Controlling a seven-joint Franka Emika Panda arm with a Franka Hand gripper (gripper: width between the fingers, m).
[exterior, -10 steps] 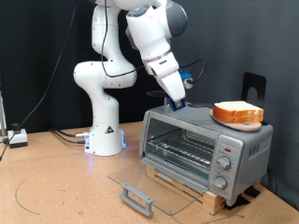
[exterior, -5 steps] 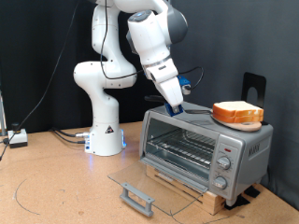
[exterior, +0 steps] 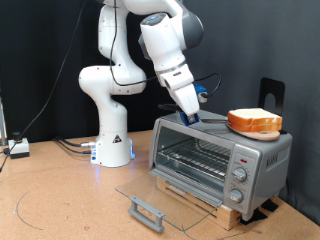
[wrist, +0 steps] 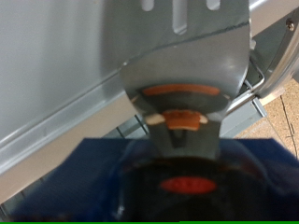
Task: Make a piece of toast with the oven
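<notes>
The silver oven [exterior: 262, 152] stands at the exterior view's right on a wooden block. Its glass door [exterior: 165, 192] lies open flat, with the grey bar handle [exterior: 147, 210] at the front, and the wire rack [exterior: 195, 158] inside holds nothing. The toast [exterior: 254, 121], pale with an orange-brown crust, lies on the oven's top at its right end. My gripper [exterior: 190, 117] hangs tilted with its tips at the oven's top left part, a hand's width left of the bread. In the wrist view a shiny metal piece [wrist: 184, 65] lies over the grey oven top [wrist: 56, 75].
The white robot base [exterior: 112, 140] stands left of the oven, with cables [exterior: 70, 146] trailing along the table to a small box [exterior: 17, 147] at the far left. A black stand [exterior: 272, 93] rises behind the oven. Two knobs [exterior: 240, 176] are on its right panel.
My gripper has sunk a little towards the oven's top over the last second. The bread and the oven door have not moved.
</notes>
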